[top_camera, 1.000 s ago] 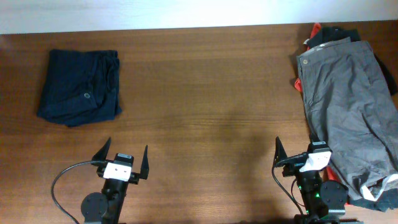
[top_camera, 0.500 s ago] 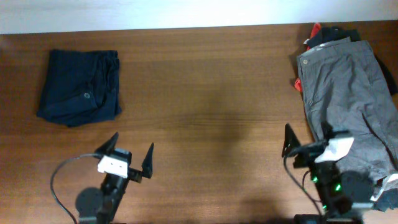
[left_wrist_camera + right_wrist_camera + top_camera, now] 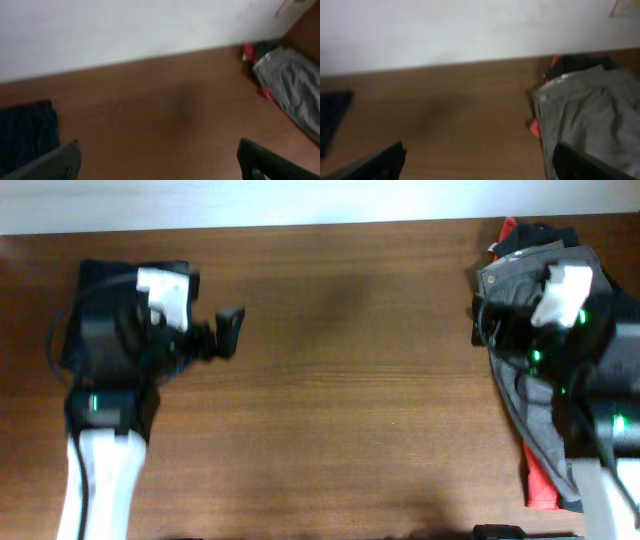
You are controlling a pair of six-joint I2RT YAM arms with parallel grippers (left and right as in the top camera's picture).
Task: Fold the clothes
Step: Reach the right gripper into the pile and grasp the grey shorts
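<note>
The grey trousers [image 3: 542, 425] lie crumpled at the right edge of the table on a red garment [image 3: 541, 482], with a black garment [image 3: 536, 233] at the far end of the pile. They also show in the right wrist view [image 3: 592, 107] and the left wrist view [image 3: 295, 90]. The folded dark navy trousers [image 3: 92, 308] lie far left, partly hidden under my left arm. My left gripper [image 3: 208, 320] is open and empty above the navy trousers' right side. My right gripper [image 3: 515, 298] is open and empty above the grey trousers' waistband end.
The brown wooden table [image 3: 350, 380] lies between the two piles. A white wall [image 3: 125, 30] runs along the table's far edge. Both views are motion-blurred.
Both arms have swung from the table's front edge toward the back, the left over the navy trousers, the right over the grey trousers. Both grippers stayed open.
</note>
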